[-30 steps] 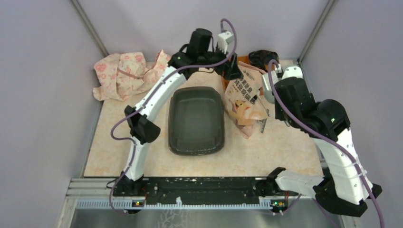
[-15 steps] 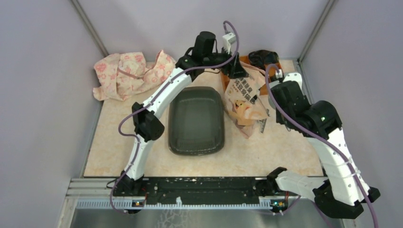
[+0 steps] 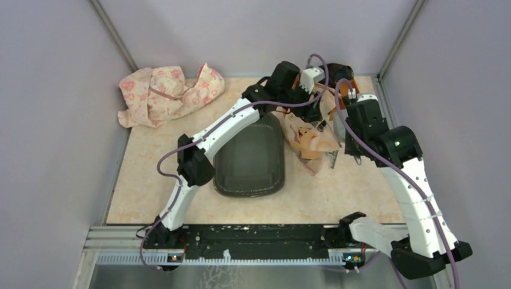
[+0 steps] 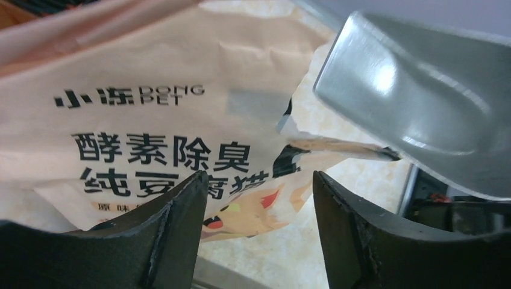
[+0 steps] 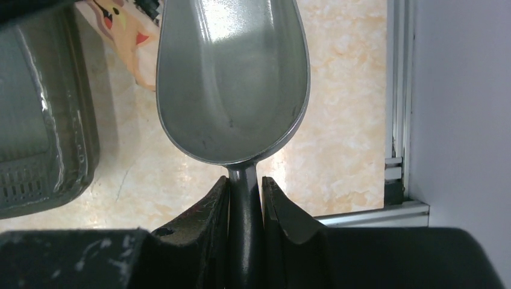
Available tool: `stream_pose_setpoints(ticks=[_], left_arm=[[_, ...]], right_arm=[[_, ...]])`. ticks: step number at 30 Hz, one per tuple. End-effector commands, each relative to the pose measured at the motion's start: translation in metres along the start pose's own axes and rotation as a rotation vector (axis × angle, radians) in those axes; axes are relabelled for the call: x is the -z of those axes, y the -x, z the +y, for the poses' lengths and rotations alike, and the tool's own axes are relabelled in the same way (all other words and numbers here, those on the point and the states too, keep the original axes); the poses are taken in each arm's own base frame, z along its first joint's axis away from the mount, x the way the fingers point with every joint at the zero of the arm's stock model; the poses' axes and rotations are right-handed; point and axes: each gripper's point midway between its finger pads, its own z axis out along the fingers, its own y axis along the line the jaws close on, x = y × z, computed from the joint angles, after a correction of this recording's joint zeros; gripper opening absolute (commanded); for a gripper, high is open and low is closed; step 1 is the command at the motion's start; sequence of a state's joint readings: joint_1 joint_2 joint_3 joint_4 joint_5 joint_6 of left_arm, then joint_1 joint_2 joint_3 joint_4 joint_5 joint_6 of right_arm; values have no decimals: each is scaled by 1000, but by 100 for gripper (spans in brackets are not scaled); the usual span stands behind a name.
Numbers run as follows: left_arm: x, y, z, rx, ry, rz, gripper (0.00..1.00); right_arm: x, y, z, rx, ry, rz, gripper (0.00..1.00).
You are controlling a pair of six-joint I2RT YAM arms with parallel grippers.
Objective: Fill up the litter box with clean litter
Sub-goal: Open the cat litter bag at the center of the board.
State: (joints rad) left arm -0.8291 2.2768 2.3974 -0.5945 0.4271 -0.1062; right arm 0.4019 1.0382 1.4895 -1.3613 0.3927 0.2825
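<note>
The dark grey litter box (image 3: 250, 159) lies mid-table with no litter showing in it; its corner also shows in the right wrist view (image 5: 42, 120). No light-green granules show in any view. My left gripper (image 4: 259, 180) is open and empty, hovering just above the peach-pink printed bag (image 4: 150, 120) (image 3: 307, 139), which lies to the right of the box. My right gripper (image 5: 245, 186) is shut on the handle of the grey metal scoop (image 5: 232, 78), whose bowl is empty. The scoop hangs close beside the bag's torn top edge (image 4: 422, 114).
A pink floral cloth (image 3: 166, 90) lies crumpled at the back left. A black object (image 3: 337, 71) sits at the back right corner behind the bag. A metal frame rail (image 5: 395, 120) and the purple wall run close along the right of the scoop.
My left arm has moved a little forward and lower over the bag. My right arm has moved with the scoop closer to the bag.
</note>
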Motion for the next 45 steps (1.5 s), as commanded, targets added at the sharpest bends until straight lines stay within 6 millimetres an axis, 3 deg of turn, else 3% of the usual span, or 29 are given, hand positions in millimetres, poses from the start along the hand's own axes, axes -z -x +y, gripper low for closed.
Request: stream_pose_setpoints(ticks=[1,6,11,15,27,37,45], left_arm=[[12,-10,-13,-124,136,58,72],[13,-10,-22,-275,242,69,74],[8,7,-57,-356,156,-4,50],[6,22,-78,-384,128,-67,52],[-20,4,-56,-429,189,12,64],[-36,-14,-44,-412,162,47,66],[-37,-17,-32,-386,177,54,68]], right_arm=[[1,26,-9,-83,-7,-118,0],[13,34,-35,-152,-97,-201,0],[25,39,-45,-225,-116,-287,0],[30,41,-47,-242,-112,-314,0],[37,52,-43,-258,-73,-365,0],[18,51,-28,-262,-30,-339,0],[17,51,-29,-258,-38,-339,0]])
